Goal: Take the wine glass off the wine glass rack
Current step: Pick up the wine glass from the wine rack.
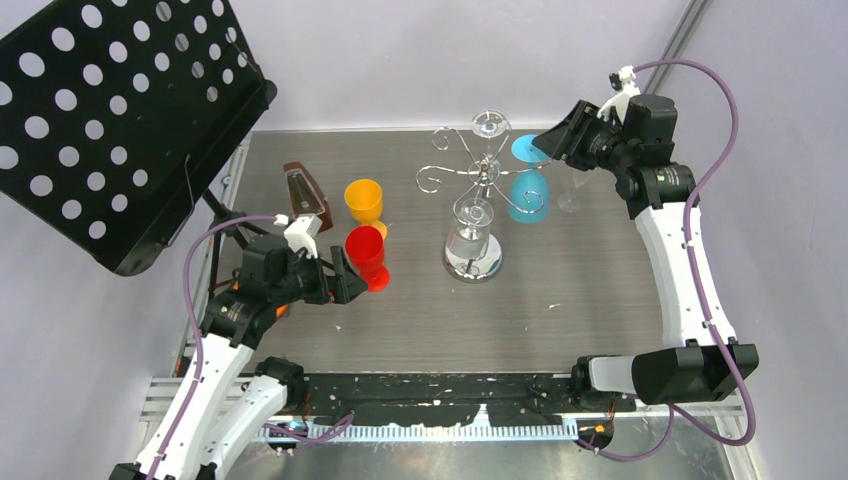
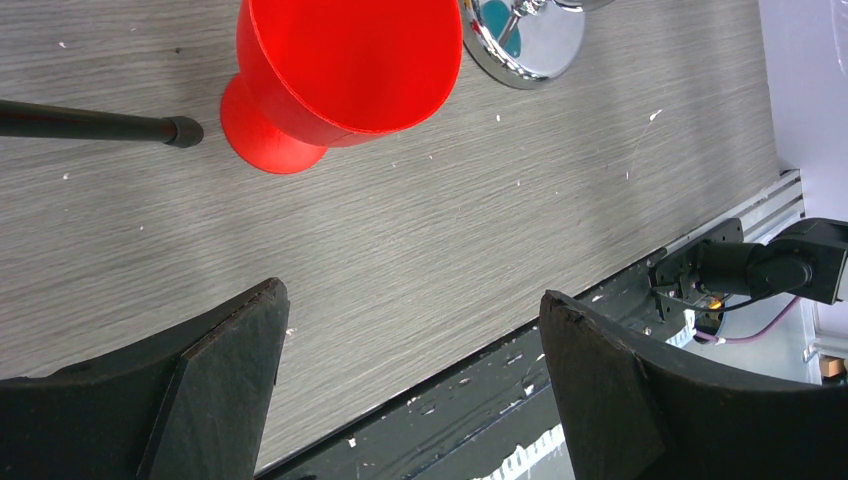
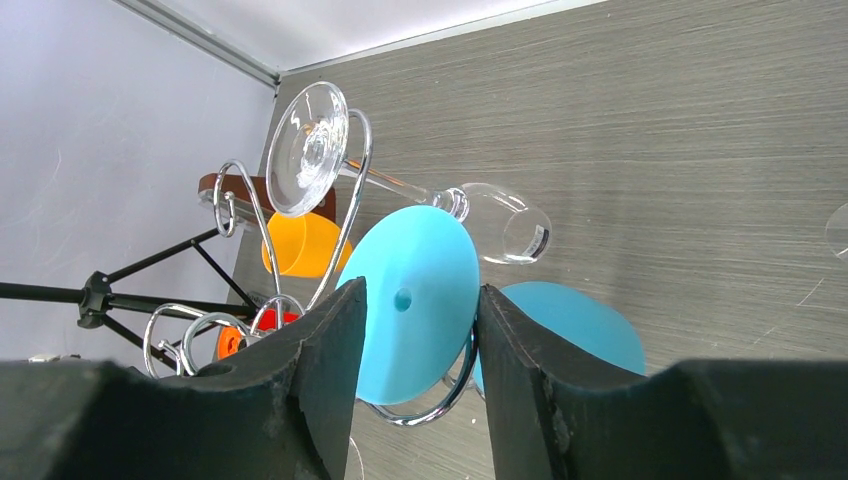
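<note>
Wine glass rack carrying three glasses: two clear glasses and one blue wine glass. The right gripper straddles the blue foot, but whether it is gripping cannot be told. Left gripper spread and empty, with one red cup ahead.

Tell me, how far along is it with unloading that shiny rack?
Seemingly done: red glass and orange glass stand beside the rack. In hand: the right gripper straddles the hanging blue glass at its foot. Left: lifting it free; two clear glasses hang there too.
</note>
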{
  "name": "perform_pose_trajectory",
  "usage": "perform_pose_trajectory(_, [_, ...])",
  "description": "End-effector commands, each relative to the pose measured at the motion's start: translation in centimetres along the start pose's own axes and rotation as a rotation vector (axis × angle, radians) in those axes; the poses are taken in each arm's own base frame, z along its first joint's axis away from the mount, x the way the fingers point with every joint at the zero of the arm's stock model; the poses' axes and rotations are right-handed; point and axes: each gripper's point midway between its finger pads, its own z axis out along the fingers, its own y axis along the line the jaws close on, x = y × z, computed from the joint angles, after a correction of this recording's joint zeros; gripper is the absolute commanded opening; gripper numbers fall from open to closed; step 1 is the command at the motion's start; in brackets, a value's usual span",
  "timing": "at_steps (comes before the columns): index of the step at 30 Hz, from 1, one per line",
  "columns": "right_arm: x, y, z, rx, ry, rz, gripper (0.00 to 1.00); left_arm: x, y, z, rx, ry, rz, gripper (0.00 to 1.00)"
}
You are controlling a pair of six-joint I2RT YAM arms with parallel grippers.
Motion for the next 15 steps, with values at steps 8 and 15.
perform_pose_trajectory(8, [-1.6, 1.8, -0.8, -0.064, -0.071, -0.057, 0.53, -0.9, -0.6, 0.0, 0.035, -0.035, 0.022, 0.93])
perform_pose_trajectory(15, [-1.1, 1.3, -0.3, -0.057, -0.063, -0.056, 0.55, -0.8, -0.6, 0.0, 0.036, -0.032, 0.022, 0.93])
